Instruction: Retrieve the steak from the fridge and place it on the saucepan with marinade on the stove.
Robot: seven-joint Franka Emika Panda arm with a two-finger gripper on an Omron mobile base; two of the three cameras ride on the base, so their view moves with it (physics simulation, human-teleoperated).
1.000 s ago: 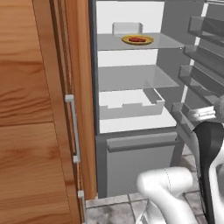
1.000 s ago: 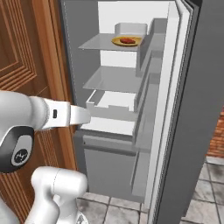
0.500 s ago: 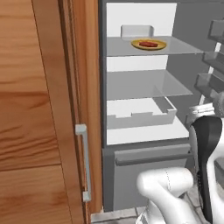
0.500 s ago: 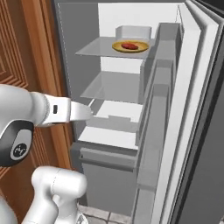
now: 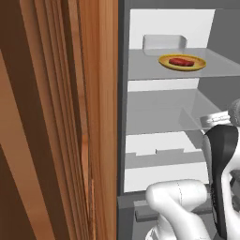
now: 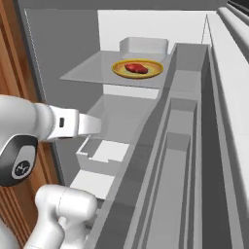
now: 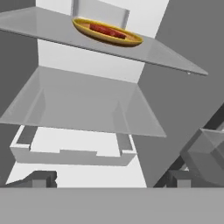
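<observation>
Across most of the frame in both base views you've got the fridge (image 5: 164, 122) standing wide open, white inside with glass shelves, its door swung off to the right edge of the right base view so the arm has a clear way in. Left side of the left base view is just the wooden cabinet (image 5: 56, 122) next door. Lower in the fridge there's a white drawer (image 7: 70, 151), pushed in and out of the way.

Up on the top glass shelf (image 6: 97, 73), upper middle of the right base view, sits a round yellow plate (image 6: 138, 68) with the steak (image 6: 136, 67) lying flat on it, near the front edge, so I'd guess it's easy to reach straight in. A white box (image 6: 144, 46) sits behind it.

The gripper is spread fully apart and carrying nothing, aimed into the fridge below the steak's shelf, so it looks like it needs to rise before grabbing.
</observation>
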